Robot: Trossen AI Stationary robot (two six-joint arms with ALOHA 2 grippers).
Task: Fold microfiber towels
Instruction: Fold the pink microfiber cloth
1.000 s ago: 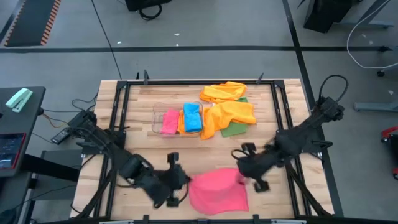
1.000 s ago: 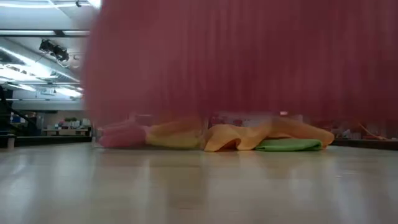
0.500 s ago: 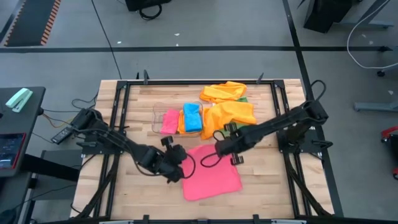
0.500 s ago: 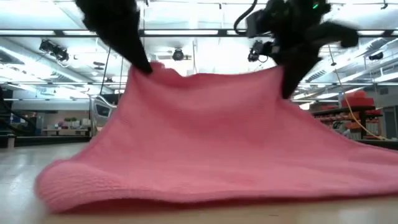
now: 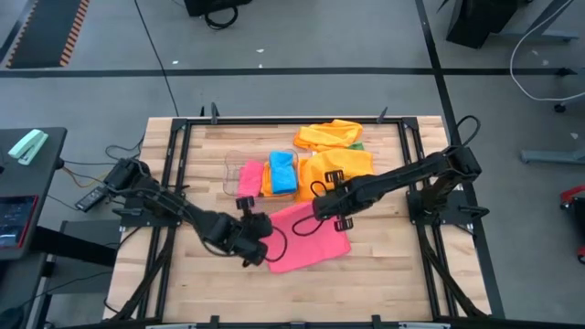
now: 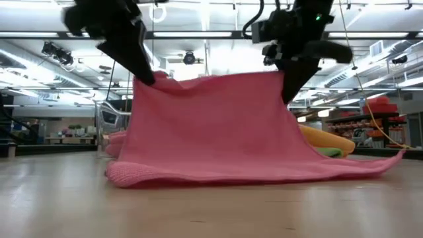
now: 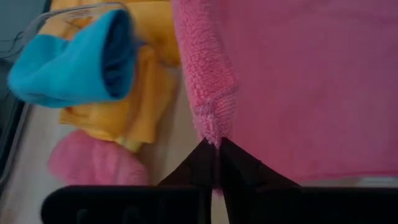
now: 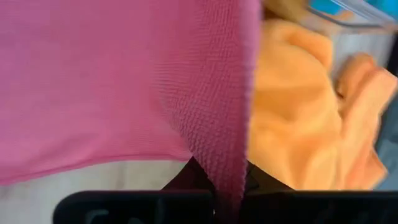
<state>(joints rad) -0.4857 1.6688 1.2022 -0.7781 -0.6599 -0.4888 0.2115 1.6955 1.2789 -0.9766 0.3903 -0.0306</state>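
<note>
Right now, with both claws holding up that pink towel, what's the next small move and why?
Probably lower both corners toward the towel's near edge. The left claw and right claw each pinch a top corner of the pink towel, which hangs between them with its bottom edge already on the table, so laying it over would make the first fold.

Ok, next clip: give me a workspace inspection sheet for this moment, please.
Surface: wooden table, bare at the front.
Job's things: pink towel lifted by two corners, its lower edge trailing on the table; orange towels heaped behind, a green towel under them.
Clutter: clear bin holding folded pink, orange and blue towels.
Grippers: left hand shut on one pink towel corner; right hand shut on the other.
Cables: black cables beside the table's left edge.
Surroundings: grey floor, a side table at left; no person seen.
</note>
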